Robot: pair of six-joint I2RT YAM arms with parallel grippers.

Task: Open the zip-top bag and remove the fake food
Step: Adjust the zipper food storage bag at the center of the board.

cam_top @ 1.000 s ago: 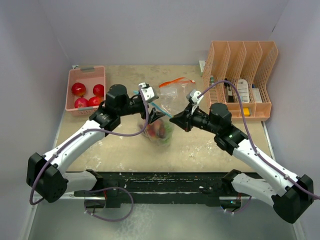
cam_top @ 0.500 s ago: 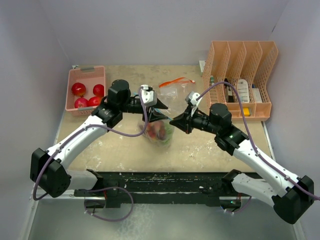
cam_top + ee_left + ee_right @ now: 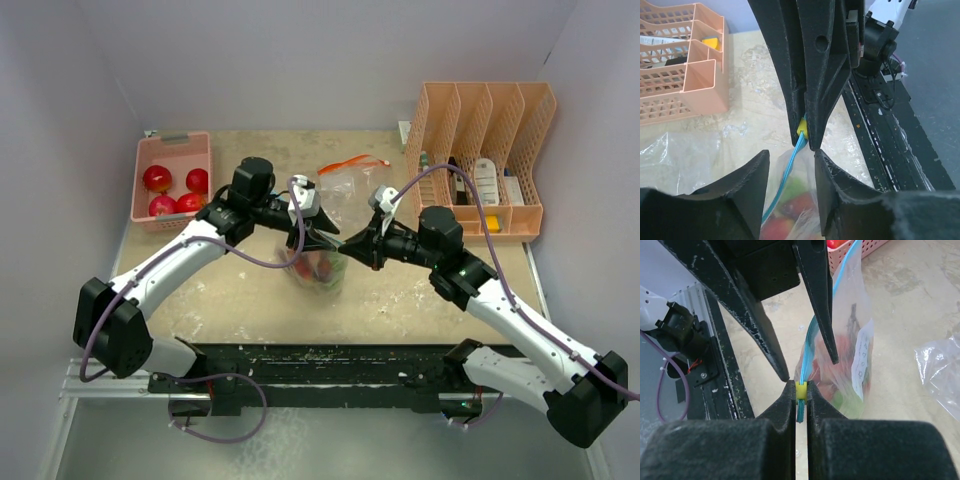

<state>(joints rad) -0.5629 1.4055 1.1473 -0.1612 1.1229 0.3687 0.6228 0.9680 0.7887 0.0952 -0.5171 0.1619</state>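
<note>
Right now your right fingers (image 3: 787, 400) are pressed together on the yellow slider (image 3: 800, 390) of the zip-top bag (image 3: 852, 370), pinching it at the very tips. The blue zip strip (image 3: 790, 185) runs from that slider along the bag's top edge.

Your left fingers (image 3: 756, 175) are spread, with a clear gap between them. They straddle the bag's top edge just beside the slider, one finger on each side of the blue strip. They hold nothing, and you can't tell from these views whether either one touches the plastic. The tips of both pairs of fingers nearly meet above the bag.

The fake food (image 3: 318, 266) is inside the bag, red and green pieces showing through the plastic. The bag stands upright on the tabletop (image 3: 400, 295), between the two arms. Four red toy apples (image 3: 157, 178) lie in the pink basket (image 3: 172, 145) at the far left. An empty plastic bag (image 3: 348, 182) lies behind the bag, and a peach organizer rack (image 3: 480, 110) stands at the far right.

Compared with a second ago, your left arm has swung in from the left, bringing its fingers right up to the slider. Your right fingers have kept their place and their pinch, and the bag has not shifted.
</note>
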